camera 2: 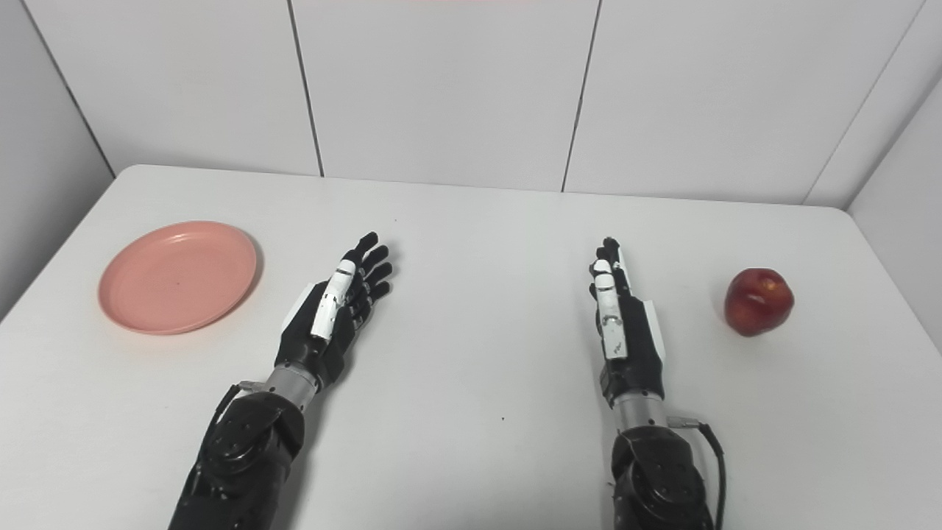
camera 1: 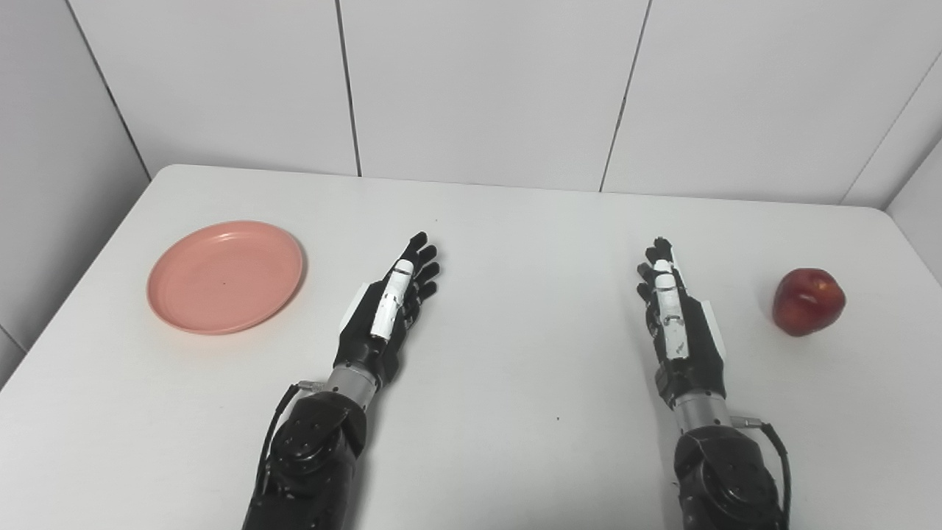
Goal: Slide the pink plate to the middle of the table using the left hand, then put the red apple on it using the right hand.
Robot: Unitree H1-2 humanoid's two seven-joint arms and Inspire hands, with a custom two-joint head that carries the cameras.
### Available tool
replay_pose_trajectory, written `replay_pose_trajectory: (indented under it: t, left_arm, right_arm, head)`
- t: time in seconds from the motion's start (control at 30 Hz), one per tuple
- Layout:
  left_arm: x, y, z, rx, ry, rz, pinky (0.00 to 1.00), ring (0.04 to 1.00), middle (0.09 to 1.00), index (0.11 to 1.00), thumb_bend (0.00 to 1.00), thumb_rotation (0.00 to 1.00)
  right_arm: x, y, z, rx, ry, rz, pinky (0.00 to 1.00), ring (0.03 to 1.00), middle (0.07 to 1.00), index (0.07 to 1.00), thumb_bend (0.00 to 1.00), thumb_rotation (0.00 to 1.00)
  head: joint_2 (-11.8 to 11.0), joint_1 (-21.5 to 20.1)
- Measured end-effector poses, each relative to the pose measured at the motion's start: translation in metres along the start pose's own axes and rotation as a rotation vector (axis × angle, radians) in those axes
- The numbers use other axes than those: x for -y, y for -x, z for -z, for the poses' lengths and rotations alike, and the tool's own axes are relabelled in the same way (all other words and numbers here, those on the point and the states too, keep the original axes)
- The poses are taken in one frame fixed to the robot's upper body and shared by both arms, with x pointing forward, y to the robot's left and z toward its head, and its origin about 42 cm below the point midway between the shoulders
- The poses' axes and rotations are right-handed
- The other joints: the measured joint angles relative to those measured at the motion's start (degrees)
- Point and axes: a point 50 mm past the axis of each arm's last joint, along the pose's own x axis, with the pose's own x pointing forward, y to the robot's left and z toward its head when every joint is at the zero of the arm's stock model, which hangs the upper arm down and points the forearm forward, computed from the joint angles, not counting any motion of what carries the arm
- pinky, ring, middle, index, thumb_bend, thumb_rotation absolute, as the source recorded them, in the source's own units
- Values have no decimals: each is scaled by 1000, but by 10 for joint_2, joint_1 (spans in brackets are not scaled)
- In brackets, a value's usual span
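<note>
Left eye view shows the white worktop (camera 1: 515,243) filling the scene, backed by pale panelled walls, with nothing yet begun: by my reading the first step, sliding the plate, is the one in hand. The pink plate (camera 1: 225,277) lies flat and empty toward the left side of the worktop, well apart from the bare middle between the two arms. The left hand (camera 1: 388,303) rests low over the worktop just to the plate's right, not touching it, its fingers (camera 1: 421,259) stretched forward and slightly spread, holding nothing. The right hand (camera 1: 671,309) lies likewise on the other side, fingers extended and close together, empty. The red apple (camera 1: 808,301) sits upright near the right edge, beside the right hand but clear of it.

The next move seems to call for the left hand to swing leftward, set its fingers on the plate's rim or far side, and draw it toward the centre. Nothing stands in the path; the worktop carries only these things. The apple, being round, may roll if nudged.
</note>
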Motion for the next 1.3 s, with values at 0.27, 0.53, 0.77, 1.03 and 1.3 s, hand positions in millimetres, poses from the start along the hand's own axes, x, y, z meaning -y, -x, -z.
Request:
replay_pose_trajectory:
  t: [0.27, 0.53, 0.77, 1.03, 1.3]
  left_arm:
    - [1, 0, 0, -1, -1, 3, 974, 965, 972, 960, 418, 1000]
    - [1, 0, 0, -1, -1, 4, 972, 965, 972, 959, 414, 1000]
    - [1, 0, 0, -1, -1, 4, 971, 964, 972, 957, 414, 1000]
    - [2, 0, 0, -1, -2, 6, 977, 967, 975, 963, 412, 1000]
    - [4, 0, 1, -3, -3, 13, 984, 966, 976, 965, 406, 1000]
  right_arm:
    - [0, 0, 0, 0, -1, 0, 1000, 982, 992, 998, 198, 1000]
    - [0, 0, 0, 0, -1, -2, 1000, 980, 989, 997, 198, 1000]
    - [1, 0, 0, 0, 0, -2, 1000, 981, 989, 994, 197, 1000]
    - [0, 0, 0, 0, 2, -3, 1000, 983, 990, 997, 195, 1000]
    - [1, 0, 0, 0, -3, -4, 1000, 981, 990, 997, 196, 1000]
  head:
    - [-1, 0]
    - [-1, 1]
    - [0, 1]
    - [-2, 2]
    - [-14, 27]
